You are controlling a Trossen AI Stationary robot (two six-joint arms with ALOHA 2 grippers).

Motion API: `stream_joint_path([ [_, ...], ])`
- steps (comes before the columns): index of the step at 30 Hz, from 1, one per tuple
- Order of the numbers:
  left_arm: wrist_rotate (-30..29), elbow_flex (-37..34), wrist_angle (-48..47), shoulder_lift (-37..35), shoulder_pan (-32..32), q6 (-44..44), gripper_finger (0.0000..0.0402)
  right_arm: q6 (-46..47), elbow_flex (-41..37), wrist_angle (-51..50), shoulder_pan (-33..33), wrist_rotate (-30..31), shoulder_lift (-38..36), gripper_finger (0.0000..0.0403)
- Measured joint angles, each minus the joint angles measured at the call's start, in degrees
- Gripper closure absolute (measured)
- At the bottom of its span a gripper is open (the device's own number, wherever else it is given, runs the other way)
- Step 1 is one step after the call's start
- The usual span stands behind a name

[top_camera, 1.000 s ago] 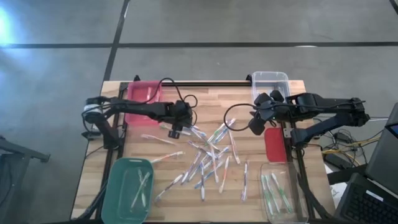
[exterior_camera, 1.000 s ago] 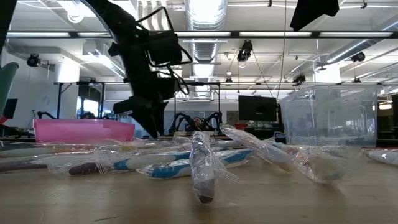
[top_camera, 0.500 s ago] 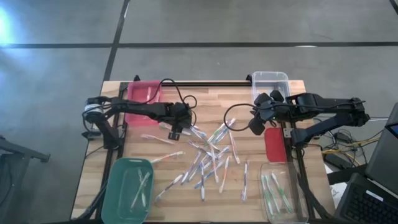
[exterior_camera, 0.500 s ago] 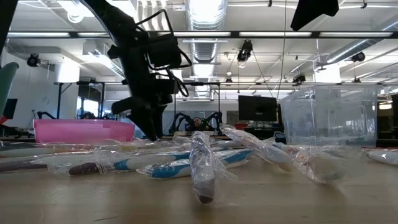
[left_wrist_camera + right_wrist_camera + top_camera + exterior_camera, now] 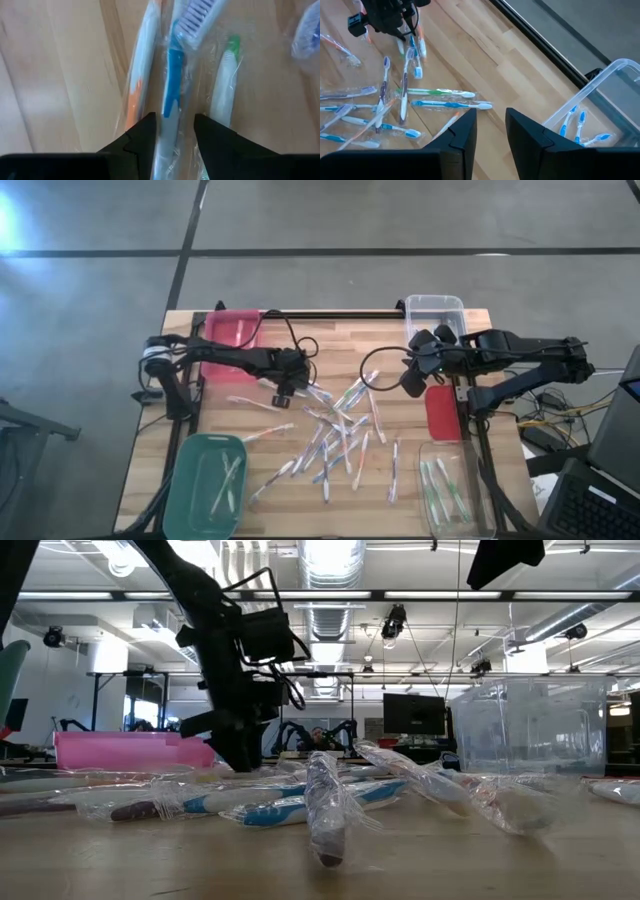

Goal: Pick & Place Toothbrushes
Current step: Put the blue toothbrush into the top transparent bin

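Wrapped toothbrushes (image 5: 335, 430) lie scattered across the middle of the table. My left gripper (image 5: 285, 389) is open and down at the pile's far left end (image 5: 236, 755). In the left wrist view its fingers (image 5: 175, 120) stand on either side of a blue-handled toothbrush (image 5: 171, 85), which lies between an orange one (image 5: 142, 75) and a green one (image 5: 225, 75). My right gripper (image 5: 410, 380) is open (image 5: 490, 117) and hangs above the table to the right of the pile, touching nothing. My left gripper comes at the blue-handled toothbrush (image 5: 167, 107) from above, one finger on each side of its handle, across its length. The toothbrush lies flat on the table in its clear wrapper. Whether the fingers (image 5: 145, 132) touch the wrapper, I cannot tell.
A pink bin (image 5: 230, 330) stands at the far left and a clear bin (image 5: 435, 310) holding blue toothbrushes at the far right. A green bin (image 5: 205, 485) stands near left, a clear bin (image 5: 455, 490) with green toothbrushes near right. A red flat piece (image 5: 443, 412) lies by the right edge.
My left gripper has come down onto the far left end of the pile, until its fingertips are at table level around the blue-handled toothbrush. The right arm has kept still.
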Motion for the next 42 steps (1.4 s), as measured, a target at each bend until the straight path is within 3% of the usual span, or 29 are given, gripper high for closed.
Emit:
stream_joint_path([
  [8, 0.09, -0.04, 0.59, 2.22, 0.00, 0.10, 0.0294, 0.00, 0.00, 0.01, 0.00, 0.00, 0.00, 0.0290],
  [18, -0.24, 0.23, 0.12, -0.65, 0.00, 1.31, 0.0354, 0.00, 0.00, -0.01, 0.00, 0.02, 0.00, 0.0281],
  [25, -0.88, 0.88, -3.85, -1.84, -0.02, 1.31, 0.0366, 0.00, 0.00, -0.01, 0.00, 0.04, 0.00, 0.0274],
  [35, -17.03, 6.76, -15.90, -1.94, -2.69, 0.30, 0.0363, -0.01, 0.00, -0.01, 0.00, 0.07, 0.00, 0.0291],
  [42, -18.07, 13.63, -24.12, -2.02, -6.47, -4.86, 0.0363, -0.04, 0.00, -0.05, 0.00, 0.07, 0.00, 0.0319],
])
